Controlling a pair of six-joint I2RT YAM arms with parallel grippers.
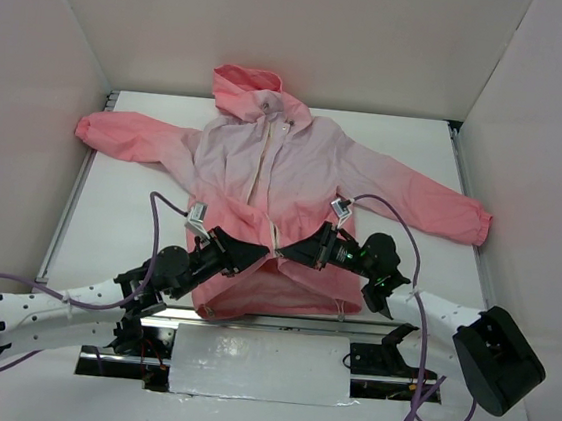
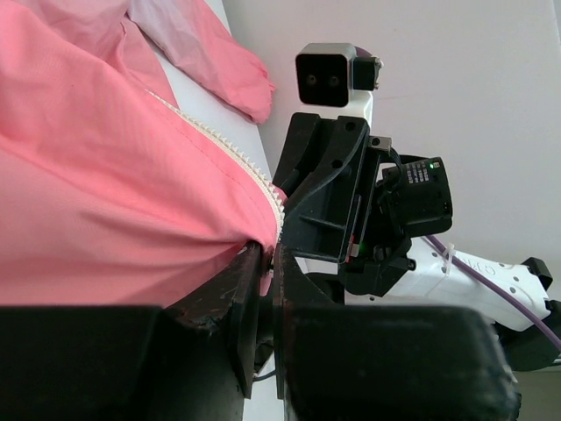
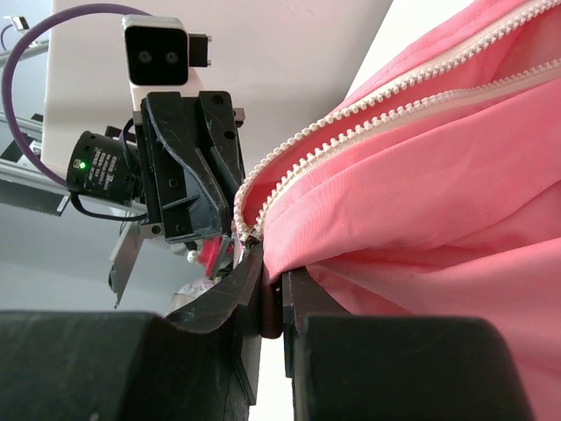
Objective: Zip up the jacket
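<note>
left jaws pinching jacket [image 1: 306, 168], right jaws likewise

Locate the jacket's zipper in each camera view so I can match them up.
Top external: the zipper runs vertically down the picture's centre.
Left wrist: zipper slants from upper left down to centre.
Right wrist: zipper shows two tooth rows from upper right converging near centre.
Shared landmark: the coral-pink lower panel where the zipper ends.

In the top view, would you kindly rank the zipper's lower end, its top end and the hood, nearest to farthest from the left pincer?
1. Zipper's lower end, beside the left pincer.
2. Zipper's top end, at the neck.
3. Hood, the jacket's far end.
</note>
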